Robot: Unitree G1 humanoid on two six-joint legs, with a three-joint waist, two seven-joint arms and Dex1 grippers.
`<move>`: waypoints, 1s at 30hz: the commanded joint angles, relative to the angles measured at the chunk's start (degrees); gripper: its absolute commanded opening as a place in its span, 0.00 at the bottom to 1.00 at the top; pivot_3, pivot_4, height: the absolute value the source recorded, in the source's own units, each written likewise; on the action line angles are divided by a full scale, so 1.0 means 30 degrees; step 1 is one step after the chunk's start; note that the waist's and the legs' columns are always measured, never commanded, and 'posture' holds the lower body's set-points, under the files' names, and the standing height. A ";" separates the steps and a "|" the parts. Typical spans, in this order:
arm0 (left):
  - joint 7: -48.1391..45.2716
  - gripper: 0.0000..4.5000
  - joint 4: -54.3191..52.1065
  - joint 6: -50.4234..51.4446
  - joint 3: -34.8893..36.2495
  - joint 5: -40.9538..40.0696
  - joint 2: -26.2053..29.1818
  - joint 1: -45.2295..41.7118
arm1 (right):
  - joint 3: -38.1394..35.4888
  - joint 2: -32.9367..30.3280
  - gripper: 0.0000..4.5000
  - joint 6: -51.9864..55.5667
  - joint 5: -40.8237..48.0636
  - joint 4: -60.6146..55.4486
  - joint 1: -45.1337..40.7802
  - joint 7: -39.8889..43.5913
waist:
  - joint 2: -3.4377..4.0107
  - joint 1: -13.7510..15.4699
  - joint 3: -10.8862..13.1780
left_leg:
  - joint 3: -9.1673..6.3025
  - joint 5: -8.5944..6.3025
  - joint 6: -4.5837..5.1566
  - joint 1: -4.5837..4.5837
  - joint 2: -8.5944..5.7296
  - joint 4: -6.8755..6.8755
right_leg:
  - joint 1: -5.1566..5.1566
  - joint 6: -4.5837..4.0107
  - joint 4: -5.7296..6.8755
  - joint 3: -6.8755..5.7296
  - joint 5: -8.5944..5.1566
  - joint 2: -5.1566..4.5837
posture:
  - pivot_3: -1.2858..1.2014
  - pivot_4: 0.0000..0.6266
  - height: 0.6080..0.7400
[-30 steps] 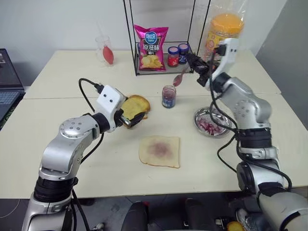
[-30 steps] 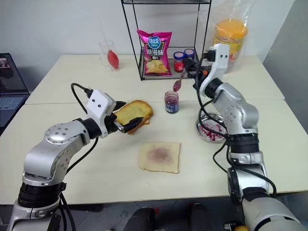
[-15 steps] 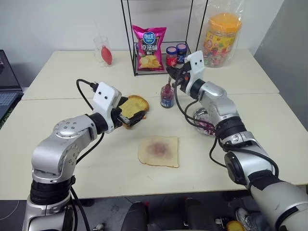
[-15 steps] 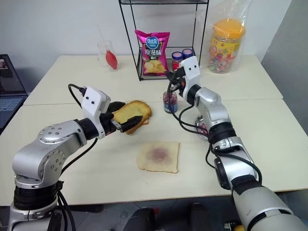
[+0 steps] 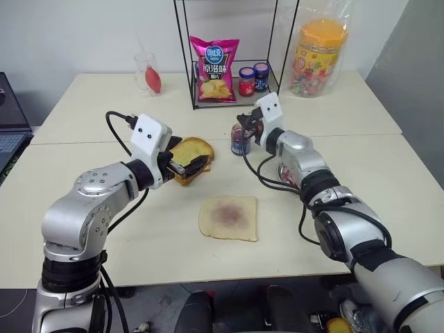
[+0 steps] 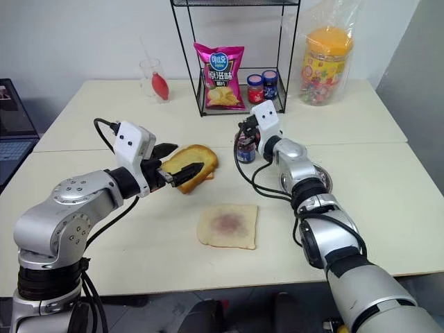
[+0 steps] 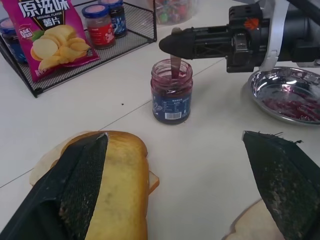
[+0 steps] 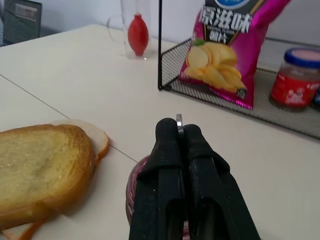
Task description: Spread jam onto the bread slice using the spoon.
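The pale bread slice (image 5: 228, 217) lies flat at the table's middle with a purplish smear in its centre. My right gripper (image 7: 169, 45) is shut on the handle of the silver spoon (image 7: 175, 66), which hangs straight down into the small glass jar (image 7: 171, 97) of dark purple spread. The spoon's bowl is hidden inside the jar. Reddish jam (image 7: 295, 104) lies in the round steel dish (image 7: 263, 80) to the right of the jar. My left gripper (image 6: 182, 161) stands open at the golden toast (image 7: 117, 190), one finger lying over it.
A wire rack (image 5: 229, 97) at the back holds a pink chips bag (image 5: 213, 68) and three small jars (image 5: 254, 78). A big orange-lidded candy jar (image 5: 319, 55) stands at the back right, a glass with a red object (image 5: 148, 73) at the back left. A laptop (image 5: 5, 132) sits far left.
My right gripper came down and to the left with the spoon, from beside the rack to just over the glass jar; the spoon now dips into it. The left arm stayed put.
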 commanded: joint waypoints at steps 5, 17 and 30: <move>0.0025 1.00 0.0196 -0.0908 0.0621 0.0298 0.0408 0.0036 | -0.2897 0.0504 0.01 0.3001 0.2288 0.0212 -0.1416 -0.0903 | 0.0000 0.0001 0.0000 | -0.0002 0.0000 0.0000 0.0002 0.0000 -0.0002 | 0.0000 -0.0001 0.0001 -0.0002 0.0000 0.0000 | 0.52 0.24 1.00; -0.0202 1.00 0.0478 -0.1867 0.0219 0.0758 0.0386 0.0475 | -0.6529 0.0516 0.01 0.6271 0.5246 0.0034 -0.2189 -0.1979 | 0.0000 -0.0001 0.0000 | 0.0001 0.0000 0.0001 -0.0004 0.0000 -0.0006 | -0.0001 -0.0001 -0.0004 -0.0001 0.0000 0.0001 | 0.52 0.24 1.00; -0.0223 1.00 0.0650 -0.2104 -0.0126 0.0922 0.0286 0.0326 | -0.8185 0.0369 0.01 0.7388 0.6705 -0.0118 -0.2753 -0.2645 | 0.0001 -0.0064 0.0000 | 0.0004 -0.0001 0.0002 -0.0004 0.0000 -0.0006 | -0.0002 -0.0001 -0.0002 0.0001 0.0000 0.0003 | 0.52 0.24 1.00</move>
